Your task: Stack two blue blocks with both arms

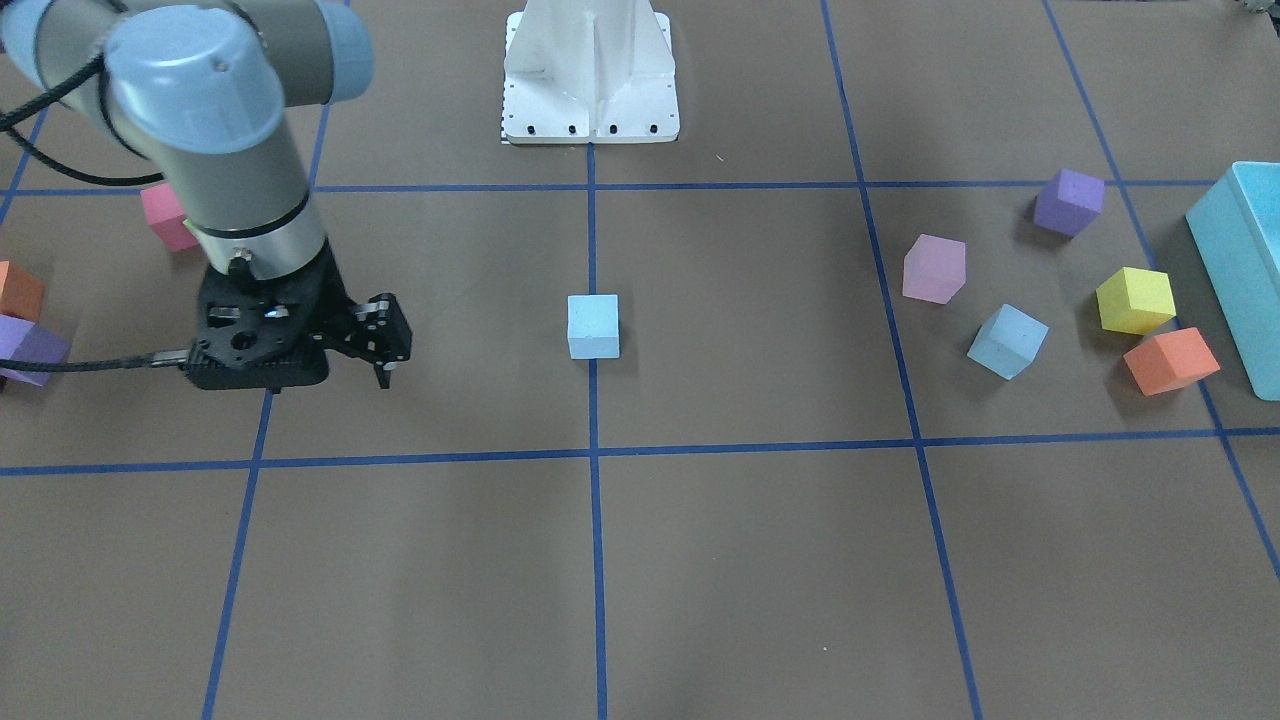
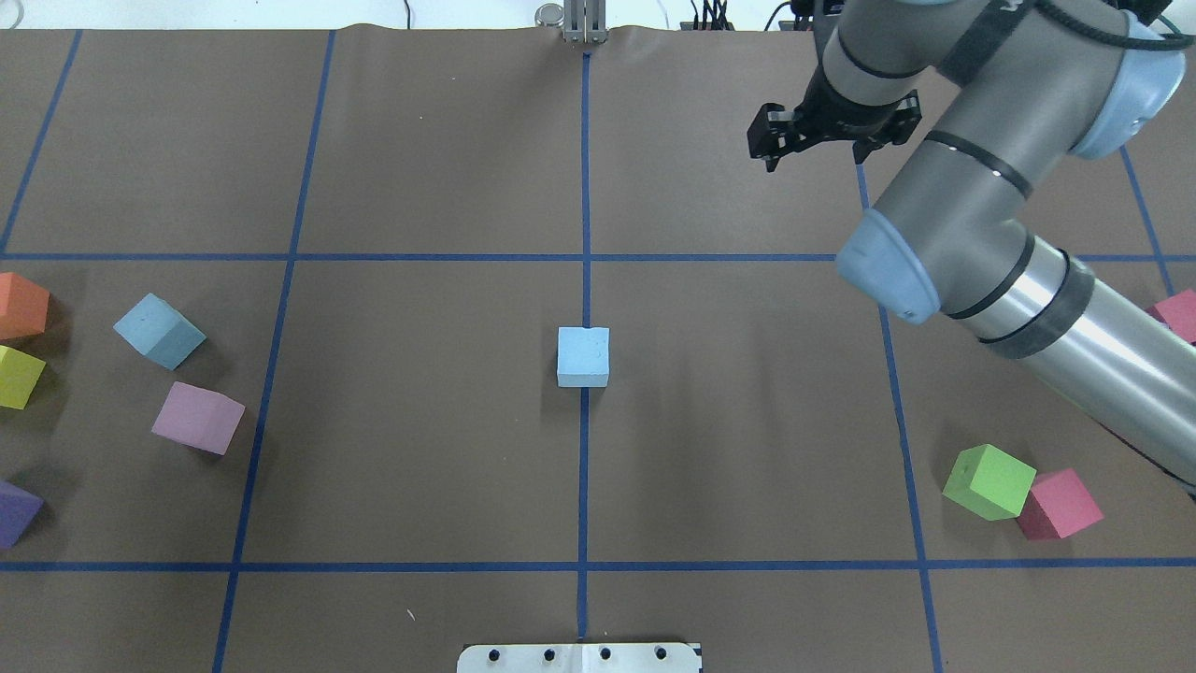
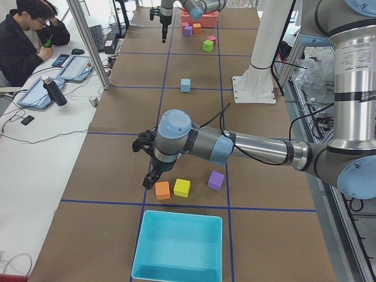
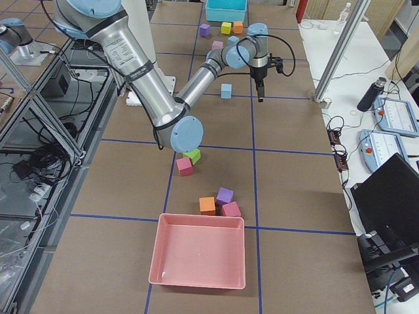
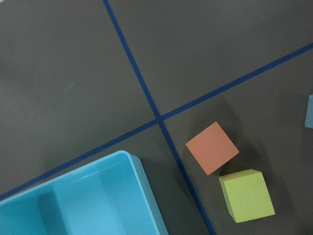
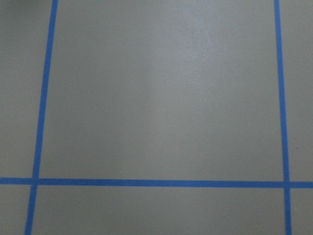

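Position: first blue block [image 2: 583, 356] at centre of bench [image 2: 420, 449]; second blue block [image 2: 159, 330] far on robot's left, nearest left claw [image 3: 150, 180], which is open. Right claw [image 2: 813, 157] spread, empty, well beyond first blue block.

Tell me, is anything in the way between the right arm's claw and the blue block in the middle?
No. Only bare table with flat blue tape lines lies between the right claw and the middle blue block. The green block and the pink block beside it sit off to one side.
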